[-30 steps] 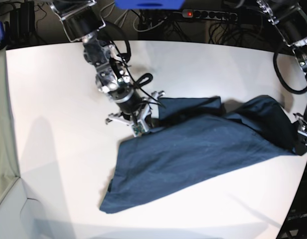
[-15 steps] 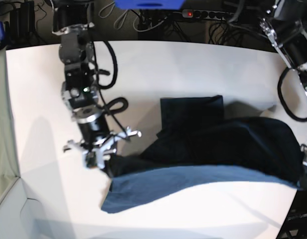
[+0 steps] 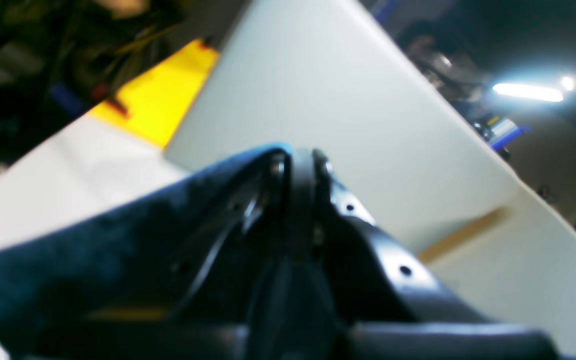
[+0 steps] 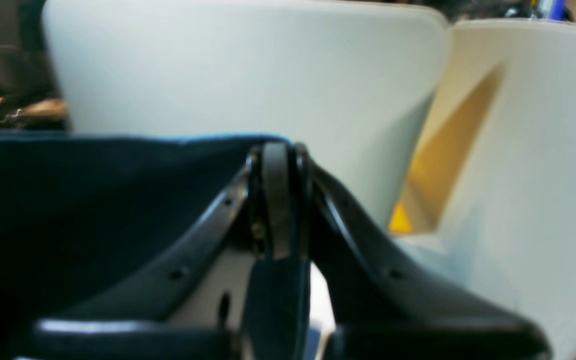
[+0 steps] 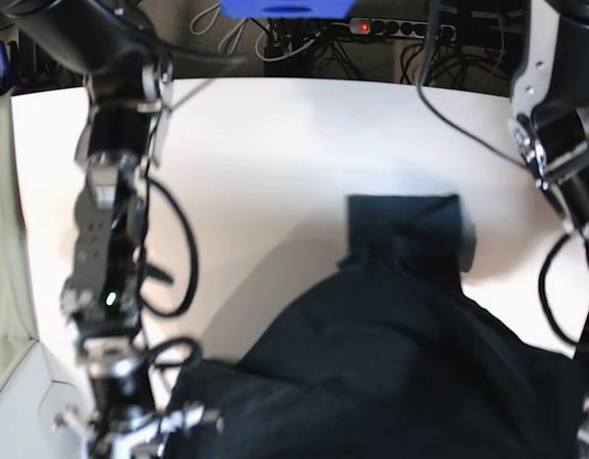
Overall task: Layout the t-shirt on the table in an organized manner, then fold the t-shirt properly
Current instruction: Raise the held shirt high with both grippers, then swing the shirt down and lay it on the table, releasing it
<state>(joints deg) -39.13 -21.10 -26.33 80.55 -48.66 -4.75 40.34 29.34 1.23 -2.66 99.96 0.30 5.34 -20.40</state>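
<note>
Stage: layout unfinished, no fold made | shirt (image 5: 390,354): lifted, bunched at 5 o'clock over desk (image 5: 275,143) | left end effector (image 3: 300,165): clamped on shirt edge | right end effector (image 4: 278,160): clamped on shirt edge | remaining: spread flat, fold.

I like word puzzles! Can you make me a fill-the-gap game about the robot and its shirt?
1. The t-shirt is dark ____.
2. The table under it is plain ____.
3. The right gripper has its fingers ____ on the cloth.
4. The number of arms holding the t-shirt is ____.

Missing words: blue; white; shut; two
</note>
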